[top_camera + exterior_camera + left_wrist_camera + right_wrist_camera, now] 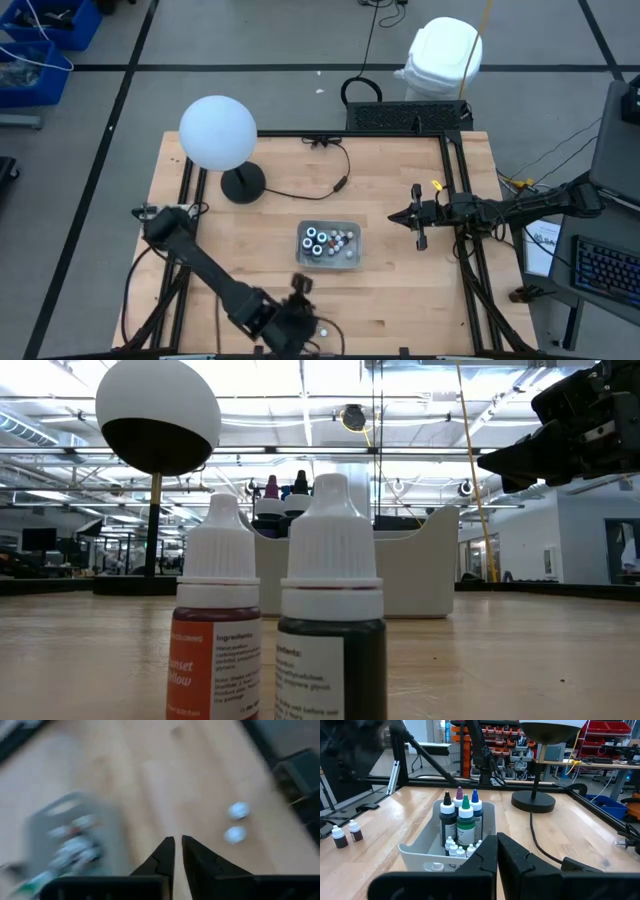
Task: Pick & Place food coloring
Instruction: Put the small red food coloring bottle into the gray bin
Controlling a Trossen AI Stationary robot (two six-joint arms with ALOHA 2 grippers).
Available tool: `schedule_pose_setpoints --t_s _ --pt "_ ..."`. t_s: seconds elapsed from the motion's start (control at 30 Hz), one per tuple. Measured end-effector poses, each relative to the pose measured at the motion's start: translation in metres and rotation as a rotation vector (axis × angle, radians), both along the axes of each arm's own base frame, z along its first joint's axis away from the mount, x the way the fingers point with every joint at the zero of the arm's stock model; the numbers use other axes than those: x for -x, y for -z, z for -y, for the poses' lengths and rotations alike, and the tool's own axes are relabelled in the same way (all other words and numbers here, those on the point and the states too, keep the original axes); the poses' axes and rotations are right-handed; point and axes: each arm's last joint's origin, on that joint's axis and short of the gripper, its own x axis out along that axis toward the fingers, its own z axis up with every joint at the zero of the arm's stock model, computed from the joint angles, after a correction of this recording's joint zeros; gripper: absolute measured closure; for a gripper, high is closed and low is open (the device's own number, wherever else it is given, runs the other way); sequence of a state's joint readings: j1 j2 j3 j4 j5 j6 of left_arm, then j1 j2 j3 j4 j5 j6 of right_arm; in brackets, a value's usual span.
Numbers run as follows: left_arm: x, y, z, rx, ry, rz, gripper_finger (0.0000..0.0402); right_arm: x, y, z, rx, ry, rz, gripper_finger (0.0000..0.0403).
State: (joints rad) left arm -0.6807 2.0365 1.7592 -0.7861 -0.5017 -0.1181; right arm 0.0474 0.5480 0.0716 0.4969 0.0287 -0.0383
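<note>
While the left gripper (178,851) hangs over the table's near edge with its fingers almost touching and nothing between them, two small white-capped bottles (236,822) stand on the bare wood just beside it, clear of its tips. Farther in, the grey tray (352,260) at mid-table holds the remaining food coloring (461,822). The right gripper (418,220), shut and empty, waits right of the tray.

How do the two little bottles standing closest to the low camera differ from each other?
The left bottle has an orange-red body; the right bottle has a dark, nearly black one. The left bottle's label is orange with white print, while the right bottle's is white with dark print. The right bottle's cap reaches higher in the picture than the left bottle's. Both stand upright on the wooden table, with white ribbed dropper caps.
</note>
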Motion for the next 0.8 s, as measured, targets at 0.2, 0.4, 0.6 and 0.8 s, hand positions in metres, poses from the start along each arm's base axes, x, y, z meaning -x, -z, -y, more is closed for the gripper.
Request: schedule_pose_setpoints --t_s 0.2,0.4,0.6,0.8 --pt "0.029 -0.053 -0.040 -0.021 -0.162 0.162 0.0396 0.000 0.000 0.000 0.000 0.000 -0.001 0.0403" --pt "0.082 -0.046 -0.082 0.166 -0.123 0.373 0.0389 0.000 0.000 0.000 0.005 0.000 -0.001 0.0403" --pt "0.131 -0.009 -0.137 0.358 -0.075 0.590 0.0394 0.000 0.000 0.000 0.010 0.000 0.005 0.0403" --pt "0.171 0.029 -0.173 0.407 -0.041 0.755 0.0398 0.000 0.000 0.000 0.011 0.000 0.000 0.0403"
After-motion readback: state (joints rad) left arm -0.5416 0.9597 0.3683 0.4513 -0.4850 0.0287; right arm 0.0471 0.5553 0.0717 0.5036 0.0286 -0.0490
